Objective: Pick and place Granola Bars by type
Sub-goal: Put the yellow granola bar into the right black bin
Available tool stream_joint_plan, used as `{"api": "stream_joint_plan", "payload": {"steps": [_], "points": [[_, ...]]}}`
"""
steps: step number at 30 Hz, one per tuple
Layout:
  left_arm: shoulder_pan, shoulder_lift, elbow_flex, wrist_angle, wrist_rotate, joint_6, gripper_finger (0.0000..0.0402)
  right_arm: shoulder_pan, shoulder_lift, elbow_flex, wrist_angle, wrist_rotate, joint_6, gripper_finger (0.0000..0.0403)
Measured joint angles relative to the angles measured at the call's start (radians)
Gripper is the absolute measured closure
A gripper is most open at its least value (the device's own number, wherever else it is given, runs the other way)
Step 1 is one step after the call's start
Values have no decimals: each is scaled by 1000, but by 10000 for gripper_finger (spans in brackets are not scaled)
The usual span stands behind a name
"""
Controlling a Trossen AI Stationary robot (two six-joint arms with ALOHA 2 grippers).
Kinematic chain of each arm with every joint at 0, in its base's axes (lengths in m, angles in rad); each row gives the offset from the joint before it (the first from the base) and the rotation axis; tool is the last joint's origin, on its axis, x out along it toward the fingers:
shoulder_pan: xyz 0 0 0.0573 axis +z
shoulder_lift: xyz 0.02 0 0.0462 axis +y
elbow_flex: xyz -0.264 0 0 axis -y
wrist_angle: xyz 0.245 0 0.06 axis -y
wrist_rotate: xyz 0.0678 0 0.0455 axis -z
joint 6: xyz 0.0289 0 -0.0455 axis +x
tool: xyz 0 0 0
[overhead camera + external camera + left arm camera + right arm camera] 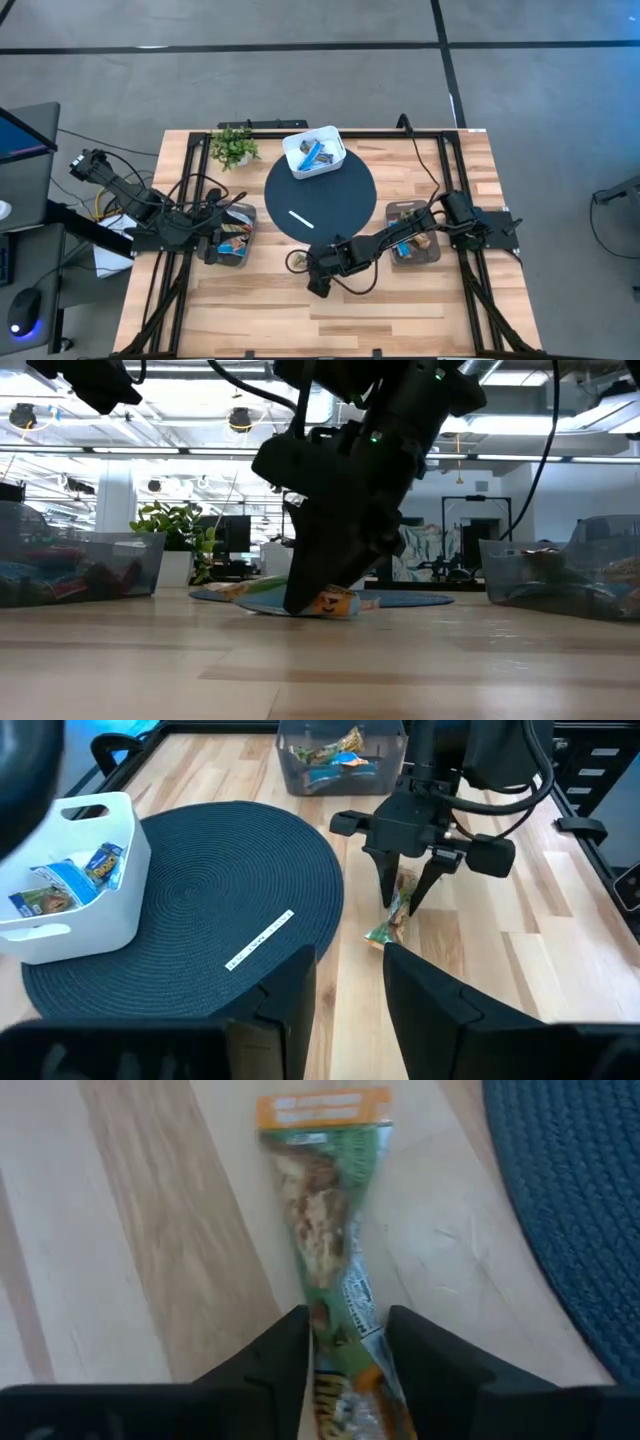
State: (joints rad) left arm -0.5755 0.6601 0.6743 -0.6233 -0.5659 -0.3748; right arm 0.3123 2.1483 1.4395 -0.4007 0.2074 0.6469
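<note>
A green-and-tan granola bar (320, 1210) with an orange end lies on the wood just off the near edge of the round dark mat (320, 195). My right gripper (350, 1350) stands over it, closing on it; it also shows in the left wrist view (400, 905) and the high view (318, 280). My left gripper (350, 990) is partly shut above the left clear bin (232, 232), touching nothing. Blue-and-white bars lie in the white basket (70, 880). More bars fill the right clear bin (340, 760). My right gripper is closing its two fingers around the granola bar. The fingers come from above, slanting down, and close across the bar's width. The bar's orange end (322, 1108) rests on the wooden table (335, 603).
A thin white stick (302, 218) lies on the mat. The white basket (315, 152) sits at the mat's far edge, with a small potted plant (233, 147) to its left. The right bin (412, 240) is beside the right arm. Bare wood stretches along the near side.
</note>
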Motion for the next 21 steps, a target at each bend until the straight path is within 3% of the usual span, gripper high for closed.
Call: {"api": "stream_joint_plan", "payload": {"steps": [9,16,21], "points": [[0,0,0,0,-20,-1,290,0,-7,-1,8,-1,-15,336],[0,0,0,-5,-24,-1,290,-1,-31,29,2,1,-30,347],[0,0,-6,-14,-32,-4,290,-1,-55,83,-104,14,-70,347]]}}
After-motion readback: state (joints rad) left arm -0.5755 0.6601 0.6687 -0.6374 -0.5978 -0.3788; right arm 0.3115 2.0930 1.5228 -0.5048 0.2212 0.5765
